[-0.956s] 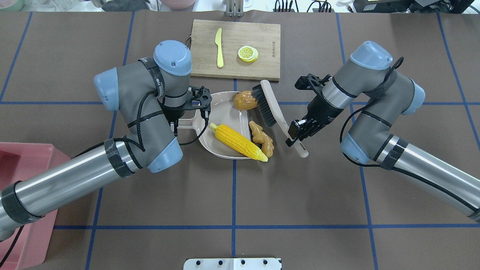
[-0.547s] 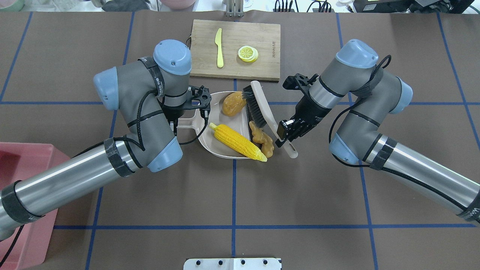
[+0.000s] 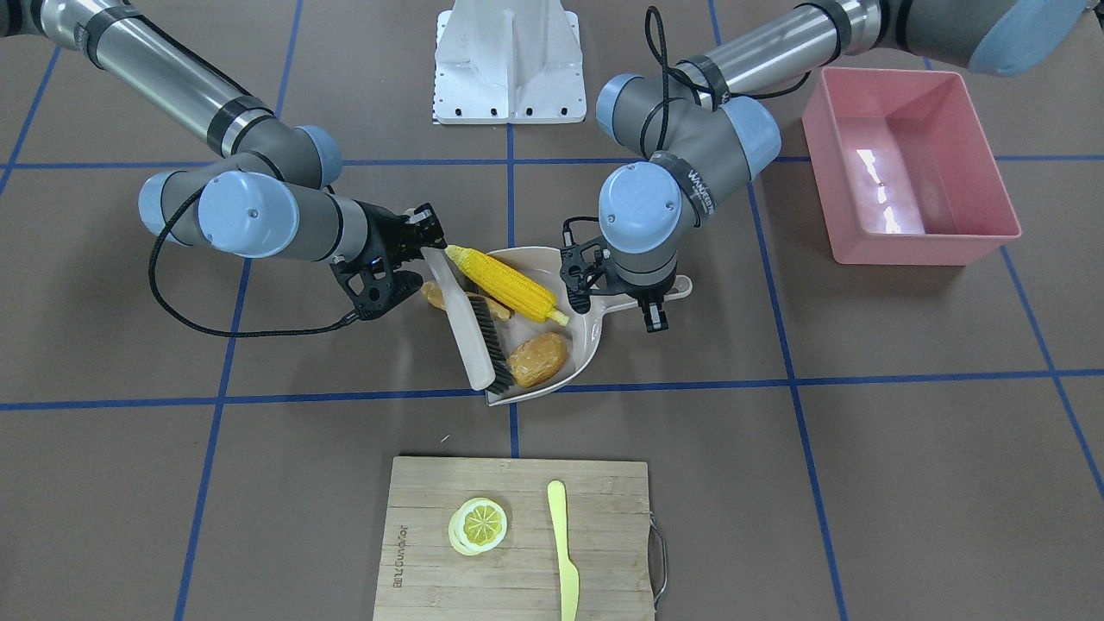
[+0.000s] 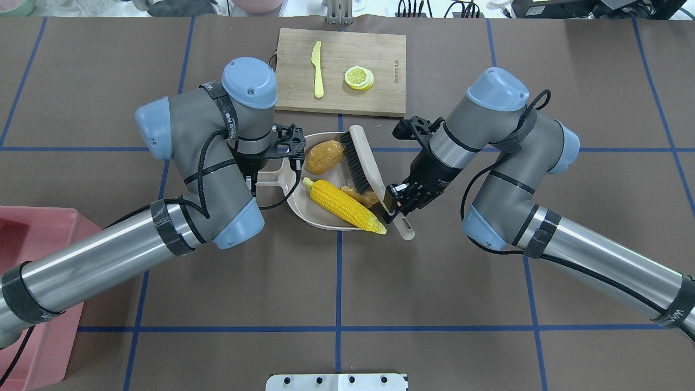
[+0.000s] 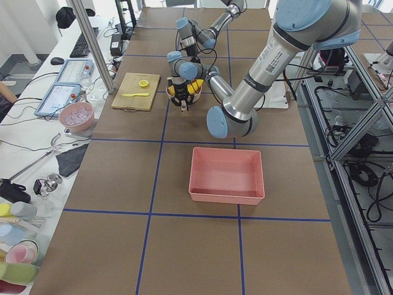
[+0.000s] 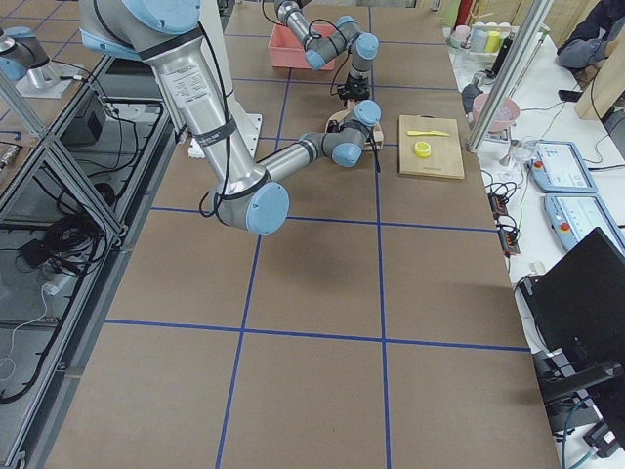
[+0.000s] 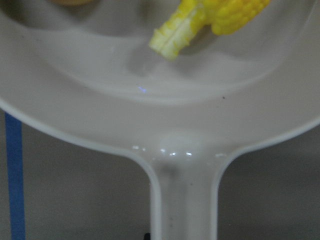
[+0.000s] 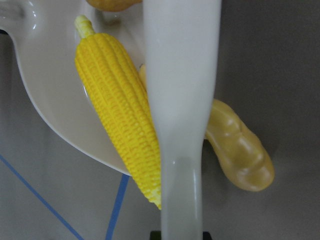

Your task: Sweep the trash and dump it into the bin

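The beige dustpan [image 4: 317, 216] lies at mid table. My left gripper [image 4: 254, 179] is shut on its handle [image 7: 182, 200], mostly hidden under the wrist. The yellow corn cob [image 4: 345, 205] and the brown potato [image 4: 324, 156] lie in the pan. The tan ginger root [image 4: 362, 196] lies at the pan's open lip, pressed against the corn and partly under the brush [image 4: 359, 160]. My right gripper [image 4: 398, 209] is shut on the brush handle [image 8: 182, 125]. The pink bin [image 4: 32, 233] stands at the near left; it also shows in the front view [image 3: 906, 246].
A wooden cutting board [image 4: 380, 49] with a pale yellow knife [image 4: 317, 69] and a lemon slice [image 4: 359, 77] lies just behind the dustpan. The robot's white base plate [image 4: 336, 382] is at the near edge. Blue tape lines cross the brown table.
My right arm moved the brush leftward. The potato went from the pan's lip into the pan, and the ginger was pushed against the corn. My left arm and the dustpan stayed still.
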`<state>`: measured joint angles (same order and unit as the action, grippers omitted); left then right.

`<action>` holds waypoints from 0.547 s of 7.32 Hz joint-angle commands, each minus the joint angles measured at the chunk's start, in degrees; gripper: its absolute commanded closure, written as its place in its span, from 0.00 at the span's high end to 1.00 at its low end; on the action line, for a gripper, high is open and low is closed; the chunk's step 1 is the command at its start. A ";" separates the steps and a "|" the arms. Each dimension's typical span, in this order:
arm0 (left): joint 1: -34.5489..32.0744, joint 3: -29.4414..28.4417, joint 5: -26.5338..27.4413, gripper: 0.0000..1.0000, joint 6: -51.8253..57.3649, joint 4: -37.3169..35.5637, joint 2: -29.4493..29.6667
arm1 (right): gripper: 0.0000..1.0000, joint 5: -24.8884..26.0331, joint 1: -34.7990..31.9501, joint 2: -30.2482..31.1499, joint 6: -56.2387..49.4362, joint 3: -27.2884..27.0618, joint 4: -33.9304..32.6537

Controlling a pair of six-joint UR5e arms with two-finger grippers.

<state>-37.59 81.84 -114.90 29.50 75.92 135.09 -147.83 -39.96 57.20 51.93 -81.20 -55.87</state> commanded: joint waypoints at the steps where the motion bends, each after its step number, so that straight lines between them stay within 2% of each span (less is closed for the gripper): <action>1: -0.20 0.08 0.02 0.00 0.29 -0.07 0.00 | 0.00 -1.49 -1.33 0.36 0.90 -0.89 -0.72; 3: -0.20 0.17 0.02 0.00 0.47 -0.07 0.00 | 0.00 -7.80 -8.69 2.54 0.72 -1.33 -2.13; 4: -0.20 0.25 0.02 0.00 1.86 -0.15 0.00 | 0.00 -9.22 -10.99 5.26 0.89 -2.72 -2.22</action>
<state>-37.79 82.02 -114.87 30.26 75.83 135.09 -154.52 -47.45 59.74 52.70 -82.73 -57.84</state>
